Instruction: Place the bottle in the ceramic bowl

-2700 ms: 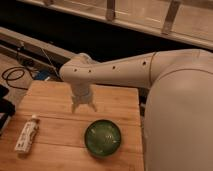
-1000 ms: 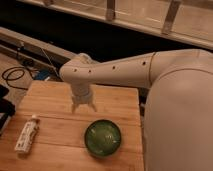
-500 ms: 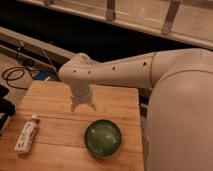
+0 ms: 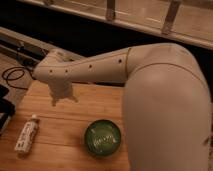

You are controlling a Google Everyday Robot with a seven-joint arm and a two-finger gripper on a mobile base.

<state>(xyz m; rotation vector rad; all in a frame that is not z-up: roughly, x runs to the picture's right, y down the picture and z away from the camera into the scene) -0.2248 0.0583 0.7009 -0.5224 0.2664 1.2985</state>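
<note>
The white bottle (image 4: 27, 134) lies on its side near the left front of the wooden table (image 4: 100, 107), neck pointing away from me. The dark green ceramic bowl (image 4: 102, 138) stands empty on the table at the front middle. My gripper (image 4: 63, 100) hangs from the white arm above the back left of the table, behind and to the right of the bottle and to the left of and behind the bowl. Its fingers are apart and hold nothing.
My large white arm (image 4: 160, 95) fills the right side of the view and hides the table's right part. A black cable (image 4: 12, 75) lies on the floor to the left. A dark object (image 4: 4, 107) stands at the table's left edge.
My gripper has moved left over the table, nearer to the bottle's side. The bottle and the bowl have not moved.
</note>
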